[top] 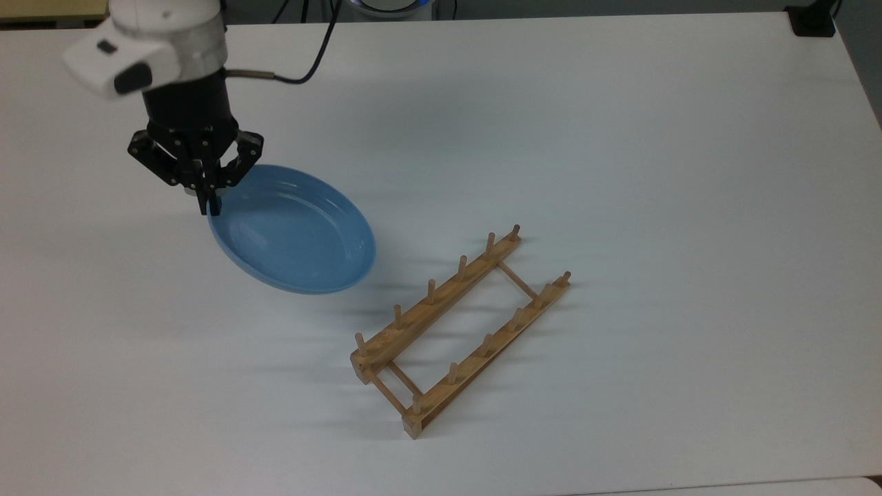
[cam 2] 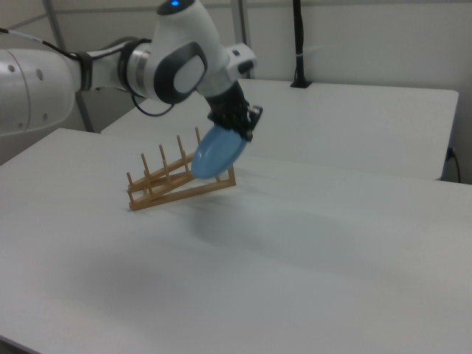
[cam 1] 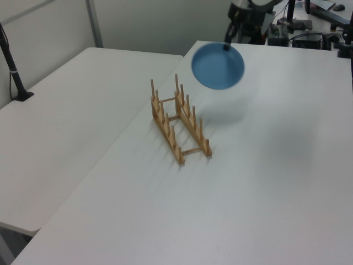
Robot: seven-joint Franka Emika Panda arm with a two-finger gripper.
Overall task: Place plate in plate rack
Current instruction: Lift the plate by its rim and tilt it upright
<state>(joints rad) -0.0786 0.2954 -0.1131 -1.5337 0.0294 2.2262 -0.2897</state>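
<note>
Your pincer (top: 207,200): clamped on the plate (top: 293,231) rim, plate tilted and lifted off the surface (top: 620,138). Plate rack (top: 458,331): on the surface, right of the plate in the top view, apart from it.

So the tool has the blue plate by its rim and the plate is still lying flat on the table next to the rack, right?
Not quite. The tool does grip the blue plate by its rim, but the plate is lifted off the table and hangs tilted; the right view shows it in the air beside the rack.
</note>
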